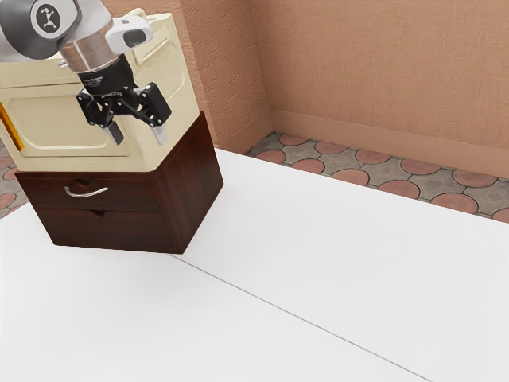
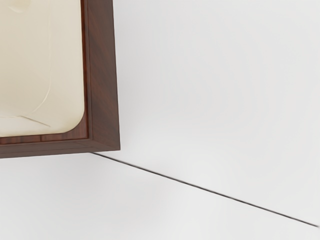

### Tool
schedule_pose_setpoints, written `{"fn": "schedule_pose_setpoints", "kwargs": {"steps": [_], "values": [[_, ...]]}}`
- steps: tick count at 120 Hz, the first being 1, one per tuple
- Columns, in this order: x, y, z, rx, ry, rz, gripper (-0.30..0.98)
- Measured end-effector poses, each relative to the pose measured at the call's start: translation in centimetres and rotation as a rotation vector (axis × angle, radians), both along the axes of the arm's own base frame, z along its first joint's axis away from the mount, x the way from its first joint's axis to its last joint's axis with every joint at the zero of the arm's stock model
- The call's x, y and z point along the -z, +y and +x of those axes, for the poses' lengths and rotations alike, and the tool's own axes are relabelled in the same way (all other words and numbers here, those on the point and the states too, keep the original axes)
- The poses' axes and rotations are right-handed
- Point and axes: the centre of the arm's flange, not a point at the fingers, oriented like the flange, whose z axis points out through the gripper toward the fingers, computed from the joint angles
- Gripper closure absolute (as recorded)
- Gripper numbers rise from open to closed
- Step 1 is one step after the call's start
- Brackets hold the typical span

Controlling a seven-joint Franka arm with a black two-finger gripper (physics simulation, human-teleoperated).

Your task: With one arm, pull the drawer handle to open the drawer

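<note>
On the front of the dark brown wooden cabinet (image 1: 193, 187), near its top, the thin, curved, silver metal handle (image 1: 87, 195), fixed to the flat brown top drawer (image 1: 131, 196). Shut, by the look of it, in line with the plain brown bottom drawer (image 1: 115, 229) just below. Higher up, well apart from the handle, the black two-finger gripper (image 1: 139, 136), open wide and holding nothing.

Likely hard and smooth to hold, maybe a bit slippery, but not easy to break. Best to go down and around to the front, then grab the middle of the bend, one finger above and one below. Maybe a bit stiff at first, then an easy slide, not too heavy. Better to pull straight out, not to one side, for fear of a jam or a slip.

In the exterior view, handle and drawer fronts, plain to see. In the wrist view, a look down from above: the flat brown top rim (image 2: 103, 75) next to the rounded corner of the big, smooth cream box (image 2: 40, 65), hard to make out from the side. Past the rim, the flat white table (image 2: 215, 100) with a thin dark line.
</note>
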Motion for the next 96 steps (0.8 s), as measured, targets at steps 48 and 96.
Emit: {"fn": "schedule_pose_setpoints", "kwargs": {"steps": [48,96], "values": [[-10.3,-2.6,-4.9,0.014,-0.191,0.036,0.00],[-8.2,-3.4,-10.1,-0.031,-0.130,0.046,0.00]]}}
